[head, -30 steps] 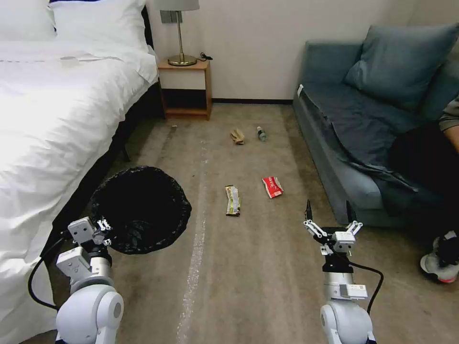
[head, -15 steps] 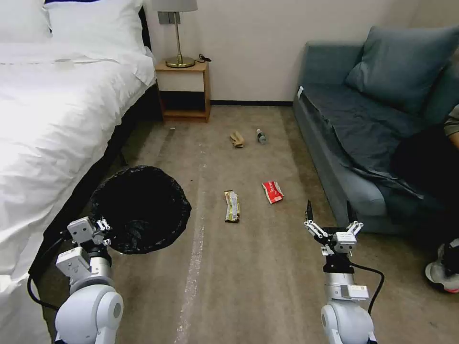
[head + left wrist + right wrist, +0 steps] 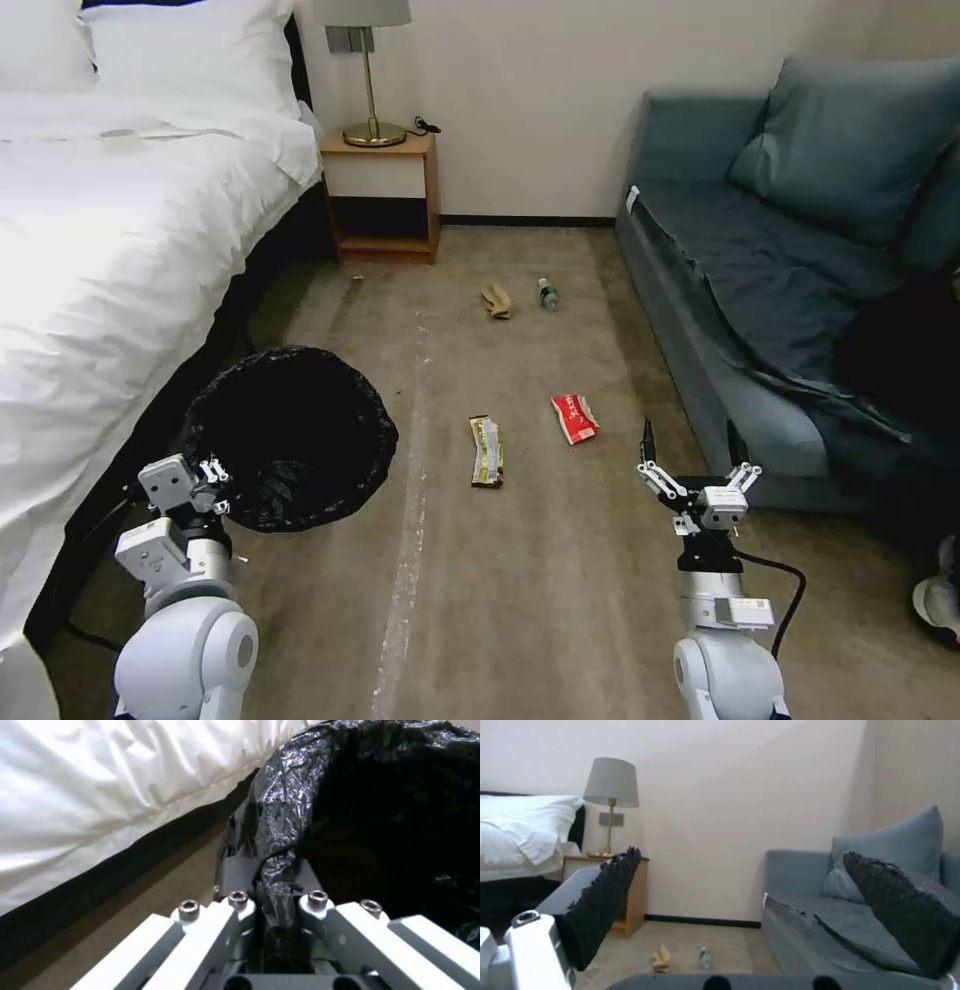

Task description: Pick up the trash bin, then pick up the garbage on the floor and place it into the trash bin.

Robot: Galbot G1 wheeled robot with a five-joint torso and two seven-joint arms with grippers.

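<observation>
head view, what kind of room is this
Probably a hotel-style bedroom: a bed with white linen, a small wooden nightstand bearing a brass lamp, and a blue-grey fabric sofa across the carpeted floor.

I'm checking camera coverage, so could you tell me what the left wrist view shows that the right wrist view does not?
Left wrist view alone: the left gripper clamped on the trash bin rim's black liner, beside the white bedding. Right wrist view alone: the right gripper open and empty, the lamp, sofa, tan paper piece and clear bottle. Both share the carpet.
</observation>
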